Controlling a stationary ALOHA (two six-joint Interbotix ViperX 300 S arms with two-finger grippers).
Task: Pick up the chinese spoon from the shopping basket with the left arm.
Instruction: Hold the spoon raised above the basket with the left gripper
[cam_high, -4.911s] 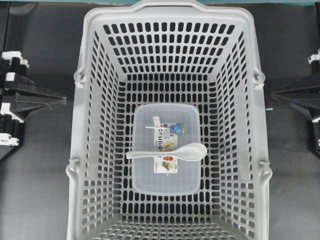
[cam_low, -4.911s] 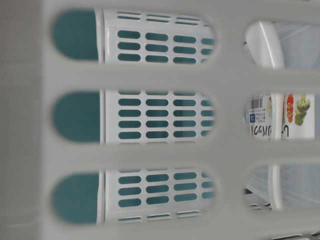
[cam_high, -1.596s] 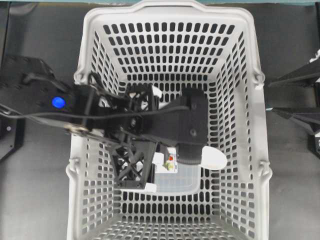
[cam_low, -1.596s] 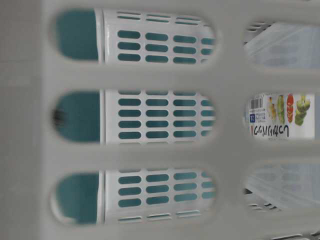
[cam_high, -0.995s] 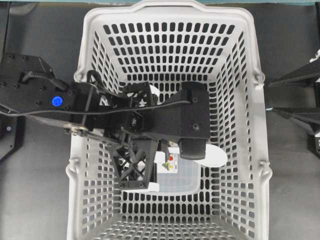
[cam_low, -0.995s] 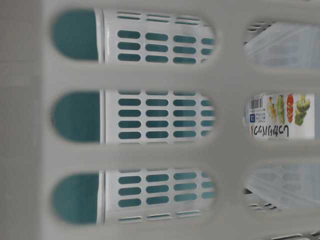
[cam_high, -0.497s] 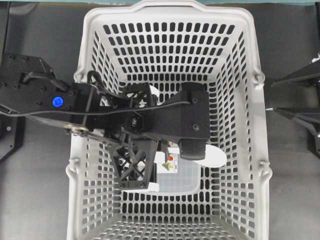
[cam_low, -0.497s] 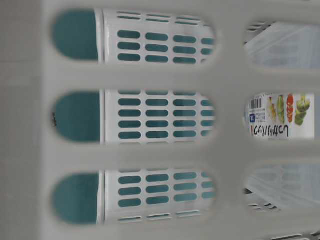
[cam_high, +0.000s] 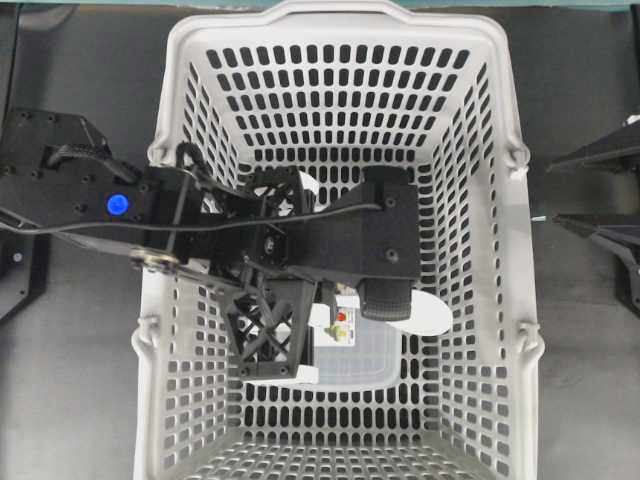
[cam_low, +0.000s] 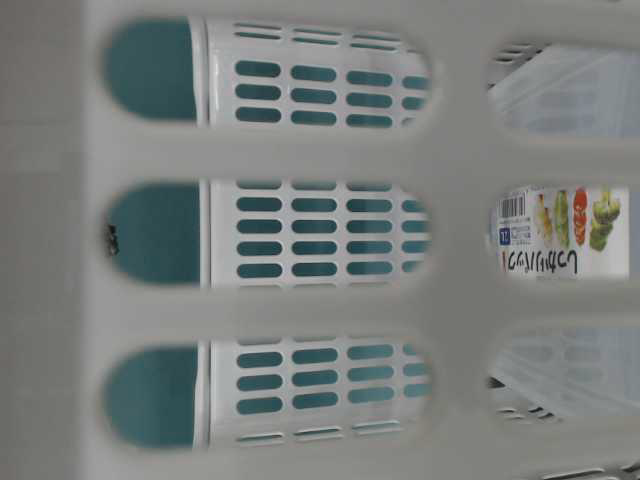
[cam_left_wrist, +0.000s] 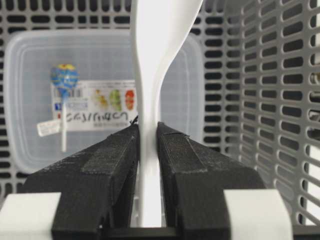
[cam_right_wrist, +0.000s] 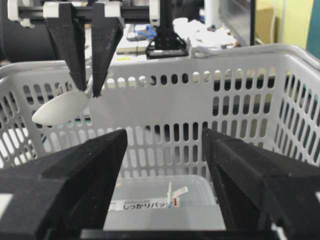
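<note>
Clamping the chinese spoon (cam_left_wrist: 150, 125) by its handle, the left arm's jaws (cam_left_wrist: 148, 145) hold it lifted off the lidded container (cam_left_wrist: 30, 100), long axis pointing straight out ahead, bowl farthest, inside the shopping basket (cam_high: 520, 250); right jaws (cam_right_wrist: 162, 165) sit spread wide outside

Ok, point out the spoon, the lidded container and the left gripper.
spoon (cam_left_wrist: 150, 125), left wrist view, on its handle.
container (cam_left_wrist: 30, 65), left wrist view, on its lid.
left gripper (cam_left_wrist: 148, 137), left wrist view, between its fingertips.

The clear container's label (cam_right_wrist: 146, 205) reads "しっかりパック" in the right wrist view.
</note>
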